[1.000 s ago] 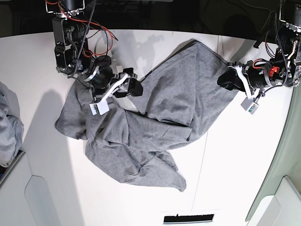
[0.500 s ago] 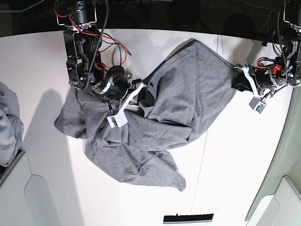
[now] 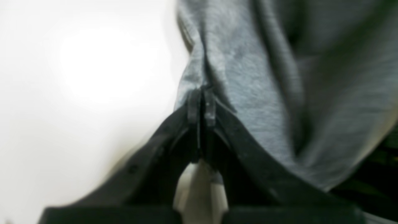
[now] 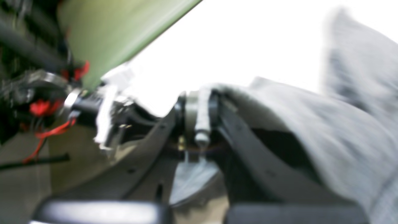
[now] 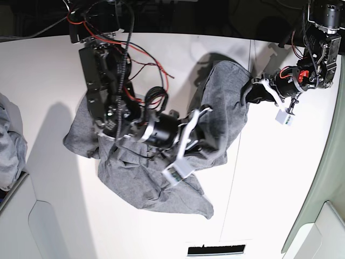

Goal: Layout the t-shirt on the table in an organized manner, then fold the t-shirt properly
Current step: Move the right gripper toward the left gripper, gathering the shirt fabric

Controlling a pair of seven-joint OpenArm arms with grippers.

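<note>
Since the earlier frame, right gripper [image 5: 200, 129] is swung across t-shirt [image 5: 145, 178], crumpled mid-worktop [image 5: 48, 81]. Both it and left gripper [image 3: 201, 102] are pinched on cloth. Risk: opposing pulls bunch fabric, hem slips out.

No text, brand, number or sign can be read in any view. The small white tags hanging beside each end effector in the base view are too small to show any marking, and both wrist views are blurred, so nothing printed can be made out on the grey cloth close to the fingers.
</note>
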